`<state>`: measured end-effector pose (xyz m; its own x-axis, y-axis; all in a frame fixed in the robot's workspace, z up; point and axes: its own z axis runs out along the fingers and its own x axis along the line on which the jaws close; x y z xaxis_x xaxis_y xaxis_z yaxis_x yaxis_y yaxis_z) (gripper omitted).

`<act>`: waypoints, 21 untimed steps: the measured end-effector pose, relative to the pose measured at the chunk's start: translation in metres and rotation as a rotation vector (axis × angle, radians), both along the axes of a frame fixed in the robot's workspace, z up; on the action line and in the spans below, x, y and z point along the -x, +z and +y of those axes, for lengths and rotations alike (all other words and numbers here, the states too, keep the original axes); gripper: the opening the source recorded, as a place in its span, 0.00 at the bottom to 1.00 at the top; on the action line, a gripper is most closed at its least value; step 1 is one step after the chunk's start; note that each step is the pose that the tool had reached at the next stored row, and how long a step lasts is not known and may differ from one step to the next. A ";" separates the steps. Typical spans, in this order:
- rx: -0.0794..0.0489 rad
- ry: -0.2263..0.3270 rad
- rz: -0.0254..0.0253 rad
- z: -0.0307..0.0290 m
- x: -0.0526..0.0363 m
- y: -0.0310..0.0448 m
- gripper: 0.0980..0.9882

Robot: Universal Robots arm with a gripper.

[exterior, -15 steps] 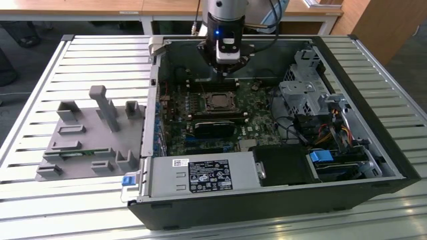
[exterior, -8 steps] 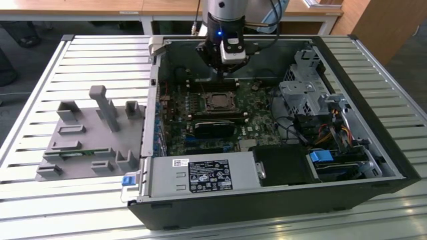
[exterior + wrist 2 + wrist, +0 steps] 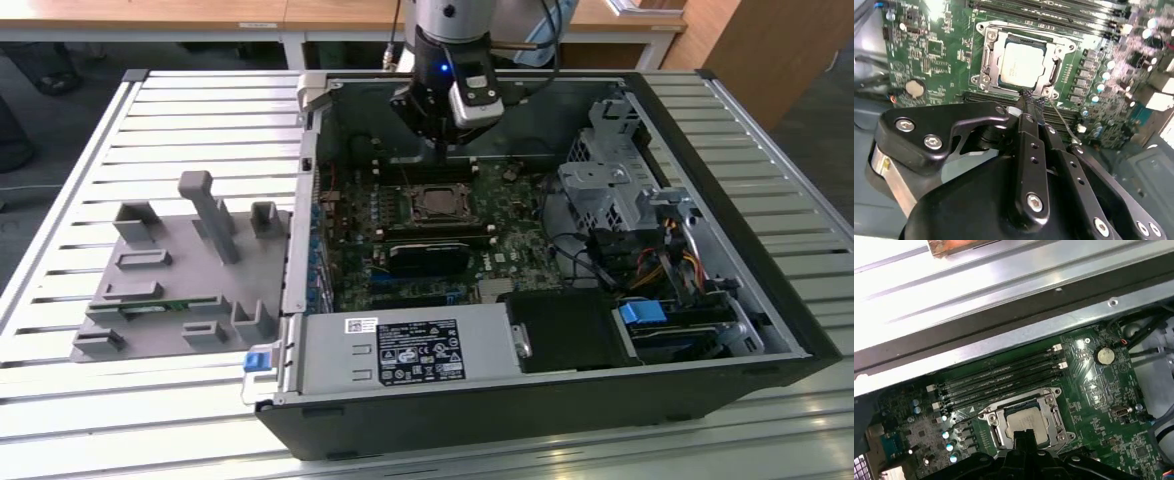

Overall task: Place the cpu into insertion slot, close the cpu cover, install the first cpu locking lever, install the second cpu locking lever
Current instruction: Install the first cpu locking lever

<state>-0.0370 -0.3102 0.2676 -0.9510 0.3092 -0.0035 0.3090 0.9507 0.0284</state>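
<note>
We saw cpu (image 3: pixel 1020 62) seated in insertion slot (image 3: pixel 980 79), cpu cover (image 3: pixel 991 57) down; gripper (image 3: pixel 1029 98) fingers pinched together at cover's edge, grasp unclear.

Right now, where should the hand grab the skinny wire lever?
Probably take the lever by its hooked free end, coming from above and pinching across the thin wire. That end juts out free; the other end looks hinged at the insertion slot's corner.
</note>
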 end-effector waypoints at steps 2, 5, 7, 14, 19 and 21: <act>0.000 0.036 0.0000 0.0000 0.0000 -0.0001 0.01; 0.000 0.089 0.0000 0.0000 0.0000 -0.0004 0.01; 0.000 0.125 0.0000 0.0000 0.0000 -0.0004 0.01; 0.000 0.196 -0.0002 0.0000 0.0012 -0.0006 0.01; 0.000 0.202 -0.0023 -0.0001 0.0111 -0.0006 0.01; 0.000 0.202 -0.0045 0.0000 0.0140 -0.0006 0.01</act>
<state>-0.0509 -0.3102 0.2670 -0.9937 0.1117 -0.0080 0.1114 0.9933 0.0290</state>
